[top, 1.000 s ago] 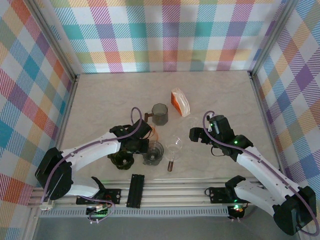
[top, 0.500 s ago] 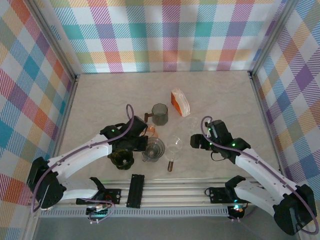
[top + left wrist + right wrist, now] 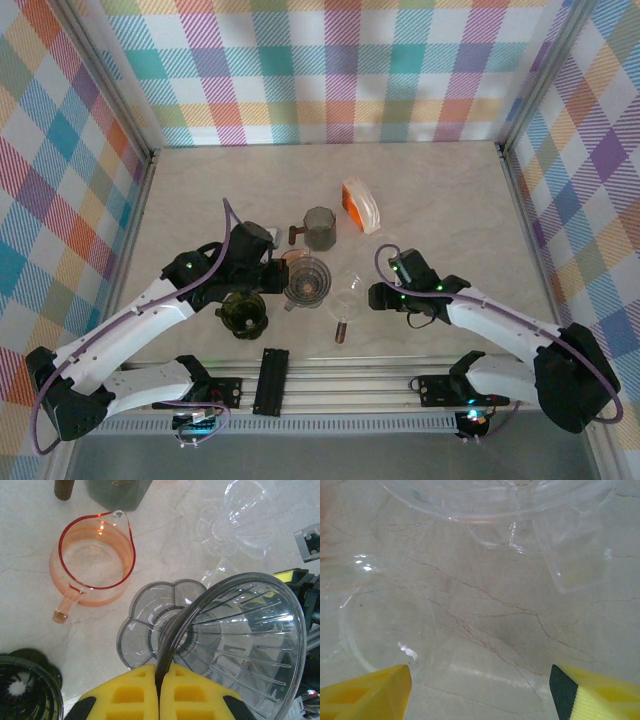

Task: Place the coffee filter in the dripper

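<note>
We see the left gripper [image 3: 160, 682] clamped on the rim of the smoky grey dripper [image 3: 240, 635], held up above the middle of the worktop. The right gripper [image 3: 480, 685] has its fingers apart, just beside the clear dripper [image 3: 348, 292]. The coffee filter stack [image 3: 360, 204] lies farther back, well apart from both grippers.

Counting across the worktop [image 3: 450, 190] now: we're looking at three drippers, namely one smoky grey dripper [image 3: 306, 280], one clear dripper [image 3: 348, 292] and one dark dripper [image 3: 243, 313]. Also showing are one orange glass pitcher [image 3: 92, 560], one grey cup [image 3: 319, 229] and one orange-and-white filter pack [image 3: 361, 205].
</note>
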`<state>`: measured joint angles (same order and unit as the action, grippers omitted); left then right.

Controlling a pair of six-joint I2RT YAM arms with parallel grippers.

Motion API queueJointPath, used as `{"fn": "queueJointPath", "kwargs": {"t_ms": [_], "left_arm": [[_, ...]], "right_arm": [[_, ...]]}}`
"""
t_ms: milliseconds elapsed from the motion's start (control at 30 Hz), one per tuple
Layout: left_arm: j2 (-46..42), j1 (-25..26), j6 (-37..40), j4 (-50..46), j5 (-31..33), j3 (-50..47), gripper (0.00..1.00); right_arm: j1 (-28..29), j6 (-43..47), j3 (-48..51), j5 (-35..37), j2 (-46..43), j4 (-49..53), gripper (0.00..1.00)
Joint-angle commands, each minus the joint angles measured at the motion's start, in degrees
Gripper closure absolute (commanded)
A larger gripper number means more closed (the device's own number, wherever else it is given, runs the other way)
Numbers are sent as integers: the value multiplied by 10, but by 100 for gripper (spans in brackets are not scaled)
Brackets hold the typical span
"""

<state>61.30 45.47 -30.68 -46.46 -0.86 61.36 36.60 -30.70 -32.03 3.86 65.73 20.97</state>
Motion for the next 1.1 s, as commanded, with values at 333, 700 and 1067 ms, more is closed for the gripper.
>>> {"fn": "queueJointPath", "kwargs": {"t_ms": [333,700,1067], "left_arm": [[4,6,-4,10,-38,41,100],[33,6,-5,33,-73,41,100],[83,5,-15,59,-126,51,100]], "right_arm": [[6,5,6,30,39,-90,25],[77,3,0,18,69,-132,25],[106,-28,3,145,-20,-37,19]]}}
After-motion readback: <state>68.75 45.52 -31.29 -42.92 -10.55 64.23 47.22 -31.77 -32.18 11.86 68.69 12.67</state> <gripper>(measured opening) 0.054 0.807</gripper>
